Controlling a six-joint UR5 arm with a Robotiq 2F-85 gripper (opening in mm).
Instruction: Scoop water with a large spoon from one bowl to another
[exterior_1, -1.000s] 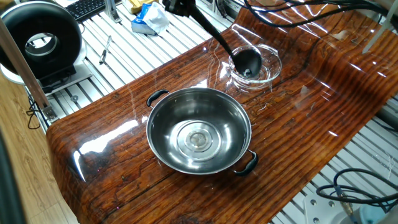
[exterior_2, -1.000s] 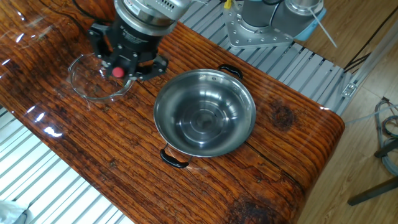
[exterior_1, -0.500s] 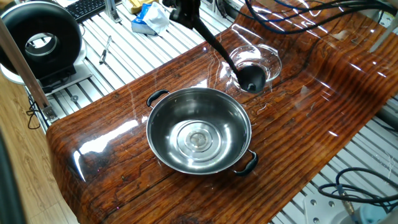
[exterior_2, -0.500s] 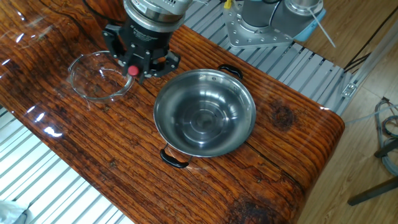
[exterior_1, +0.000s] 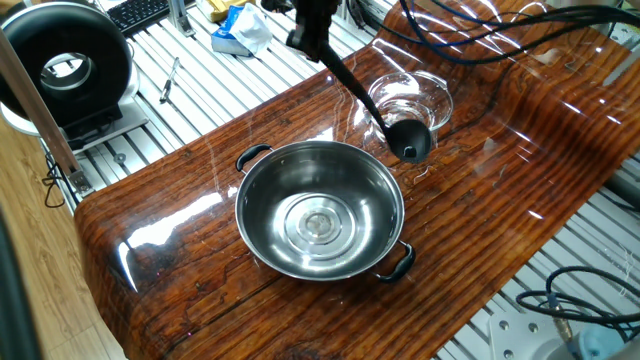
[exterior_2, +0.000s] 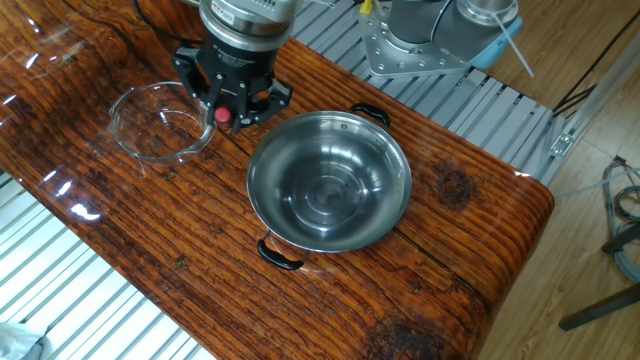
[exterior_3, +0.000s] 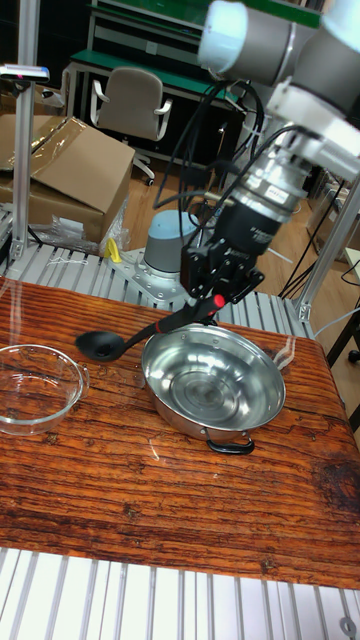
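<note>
The wooden bench (exterior_1: 200, 210) carries two bowls. The steel bowl (exterior_1: 320, 210) stands in the middle of it, and the glass bowl (exterior_1: 410, 98) stands apart from it, farther and to the right in one fixed view, to the left in the tall fixed view.

The ladle (exterior_3: 150, 332) is in the air between the two bowls. Its scoop head (exterior_1: 410, 140) hangs over the gap, just beside the near edge of the glass bowl and not yet over the steel bowl. In the tall fixed view the scoop is clearly above the wood and touches nothing. The handle is the long axis: it goes up from the scoop, slanting, to the gripper (exterior_3: 210, 300). So the scoop lies lower than the fingers and on the glass bowl's side of them, while the steel bowl lies on the other side, below the wrist. I judge that the coming move must carry the scoop sideways over the steel rim and then down.

The arm comes down from above, with the wrist tilted. The fingers are clamped on the top end of the handle.

Water in either bowl is too hard to see; only reflections show.
</note>
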